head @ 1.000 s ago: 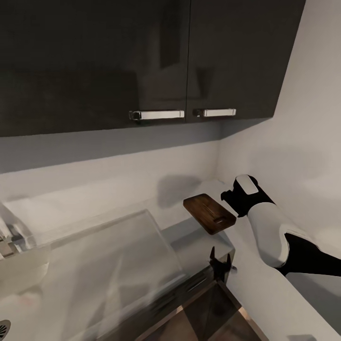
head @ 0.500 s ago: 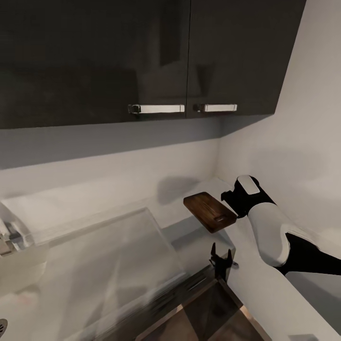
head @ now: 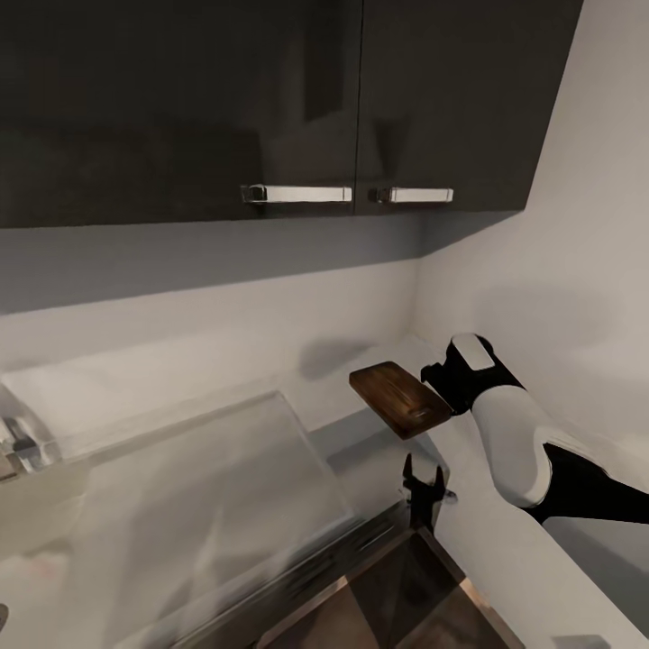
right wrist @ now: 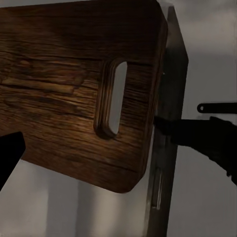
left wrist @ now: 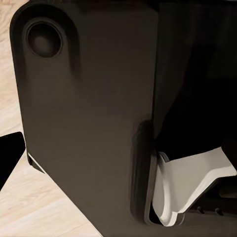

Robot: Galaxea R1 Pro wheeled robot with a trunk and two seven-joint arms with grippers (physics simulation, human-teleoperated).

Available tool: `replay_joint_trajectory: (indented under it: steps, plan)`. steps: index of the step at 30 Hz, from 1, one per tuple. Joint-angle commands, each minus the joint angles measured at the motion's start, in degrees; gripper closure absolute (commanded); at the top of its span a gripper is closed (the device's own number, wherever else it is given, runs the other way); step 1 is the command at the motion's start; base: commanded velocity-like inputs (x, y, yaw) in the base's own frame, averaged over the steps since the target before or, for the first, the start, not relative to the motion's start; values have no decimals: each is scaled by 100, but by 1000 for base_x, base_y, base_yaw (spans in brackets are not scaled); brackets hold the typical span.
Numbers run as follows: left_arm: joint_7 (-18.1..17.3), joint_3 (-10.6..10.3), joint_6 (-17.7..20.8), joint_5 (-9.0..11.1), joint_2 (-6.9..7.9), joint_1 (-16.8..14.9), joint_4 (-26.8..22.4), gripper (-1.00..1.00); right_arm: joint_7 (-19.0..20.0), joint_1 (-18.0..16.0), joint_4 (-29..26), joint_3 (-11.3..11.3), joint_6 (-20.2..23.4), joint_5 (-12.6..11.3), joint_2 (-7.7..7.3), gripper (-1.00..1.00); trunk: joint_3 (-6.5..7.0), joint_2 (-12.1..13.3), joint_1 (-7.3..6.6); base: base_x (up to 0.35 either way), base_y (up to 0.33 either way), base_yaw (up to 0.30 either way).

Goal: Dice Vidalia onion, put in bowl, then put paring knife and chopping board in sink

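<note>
Evidently the chopping board (head: 399, 398), stiff and likely heavy, rests on the countertop (head: 207, 469) near the corner, its slot-handle end close to the open right gripper (head: 439, 385) fingers (left fingers' state unclear).

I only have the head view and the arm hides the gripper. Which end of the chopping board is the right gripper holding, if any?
Observer: Neither; it is only near the slot-handle end. In the right wrist view, the fingers stand wide open, not pressing the chopping board.
Operator: Is anything lying on it?
Observer: The face in that view is bare wood grain, with no knife or onion pieces.
Operator: What does the left wrist view show?
Observer: A dark panel with pale wooden floor beside it.
</note>
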Motion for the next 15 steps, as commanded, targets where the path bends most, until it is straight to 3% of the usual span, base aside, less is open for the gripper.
replay_joint_trajectory:
  steps: [1, 8, 15]
  plan:
    - [0, 1, -15, 10, -2, -1, -2, -100, -39, -3, -13, -16, 33, -13, 3, -100, -25, -46, 23, 0, 0, 0]
    - [0, 1, -13, 10, -16, -1, -2, -100, -866, -4, -4, -36, 34, -22, 3, -100, -151, -327, 177, 0, 0, 0]
    - [0, 1, -15, 10, -18, -1, 0, -100, -1057, -6, -7, -45, 23, -38, 3, -100, -276, -607, 331, 0, 0, 0]
